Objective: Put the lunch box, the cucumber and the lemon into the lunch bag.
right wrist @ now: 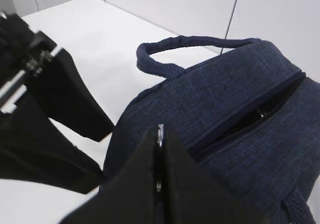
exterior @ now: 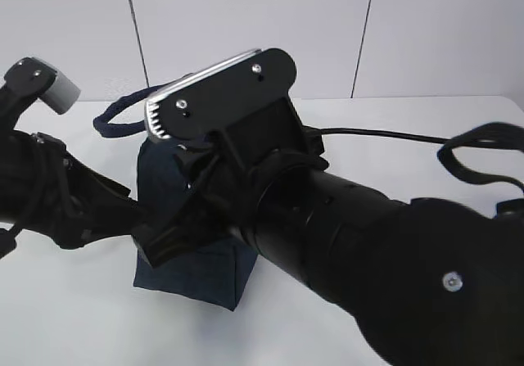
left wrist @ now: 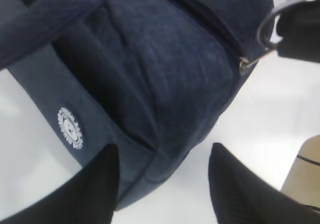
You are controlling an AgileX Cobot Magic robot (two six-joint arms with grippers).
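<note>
The dark navy lunch bag [exterior: 190,261] stands on the white table, and its zipper [right wrist: 250,118] is partly open. My right gripper [right wrist: 159,132] is shut on the zipper's metal ring pull [left wrist: 270,22] at the bag's near end. My left gripper [left wrist: 164,147] is open and straddles a lower corner of the bag, close to the white round logo [left wrist: 70,129]. Its left finger [left wrist: 95,184] overlaps the fabric, while white table shows between the bag and the right finger [left wrist: 237,184]. The lunch box, the cucumber and the lemon are out of view.
My right arm [exterior: 352,219] fills the foreground and covers much of the bag. One loop handle [exterior: 123,114] arches up at the bag's far left. A black cable [exterior: 368,133] runs across the table at the right. A tan surface [left wrist: 305,171] shows beyond the table edge.
</note>
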